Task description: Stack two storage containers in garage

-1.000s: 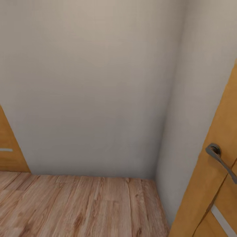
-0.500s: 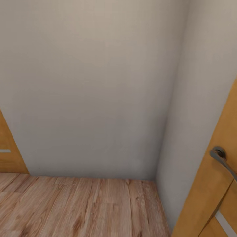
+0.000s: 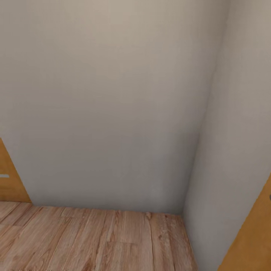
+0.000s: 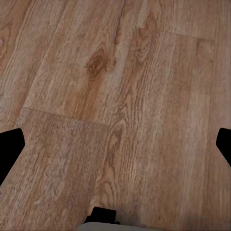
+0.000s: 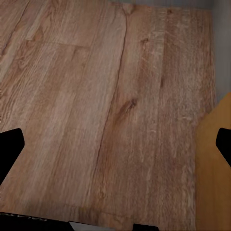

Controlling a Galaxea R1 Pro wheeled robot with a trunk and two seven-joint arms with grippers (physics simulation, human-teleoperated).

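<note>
- Head view looked into a plain corner: a pale wall [image 3: 109,105] straight ahead, a second wall [image 3: 233,158] meeting it on the right, and light wood plank floor [image 3: 94,241] below.
- An orange-brown door panel [image 3: 11,180] stood at the far left edge, and another door [image 3: 252,237] cut in at the lower right.
- Left pincer [image 4: 115,144] hung over bare planks, its two dark fingertips [image 4: 10,149] set wide apart at the frame's sides with nothing between them.
- Right pincer [image 5: 115,144] was spread just as wide and just as empty, plank floor [image 5: 96,106] beneath it and the edge of the orange door [image 5: 214,168] just beside one fingertip.
- No storage container lay under or ahead of either pincer, so which way one lay from them, how its long side ran, and which arm was nearer could not be told.
- Plank flooring suggested the robot was not in the garage, and I judged it was on its way, with carrying yet to come.
- Turning away from this corner looked the likely need, with care for the door close beside the right pincer.
</note>
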